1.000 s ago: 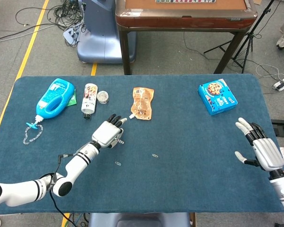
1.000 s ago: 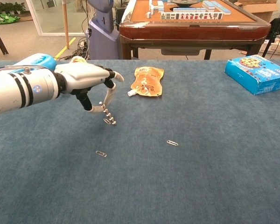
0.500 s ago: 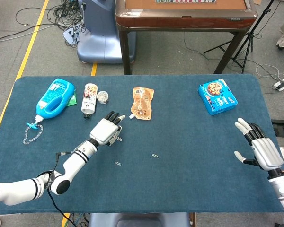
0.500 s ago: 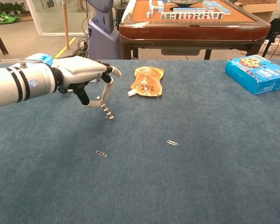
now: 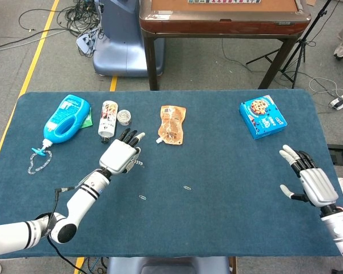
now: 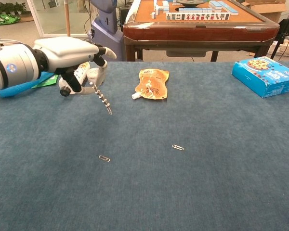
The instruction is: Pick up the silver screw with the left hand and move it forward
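The silver screw (image 6: 103, 100) hangs point-down above the blue table cloth (image 6: 207, 183), pinched at its head by the thumb and a finger of my left hand (image 6: 70, 55). In the head view the left hand (image 5: 120, 155) sits left of centre, just below the white bottle, and the screw (image 5: 138, 162) shows at its right side. My right hand (image 5: 307, 178) hovers near the table's right edge with fingers spread and nothing in it; the chest view does not show it.
A blue detergent bottle (image 5: 66, 119), a white bottle (image 5: 107, 120) and a small round jar (image 5: 123, 117) lie at the back left. An orange pouch (image 5: 172, 124) and a blue cookie box (image 5: 263, 116) lie further right. Two paper clips (image 6: 104, 158) (image 6: 177, 147) rest mid-table.
My left hand has carried the screw forward and to the left, lifting it a little higher off the cloth. The right hand has shifted only slightly.
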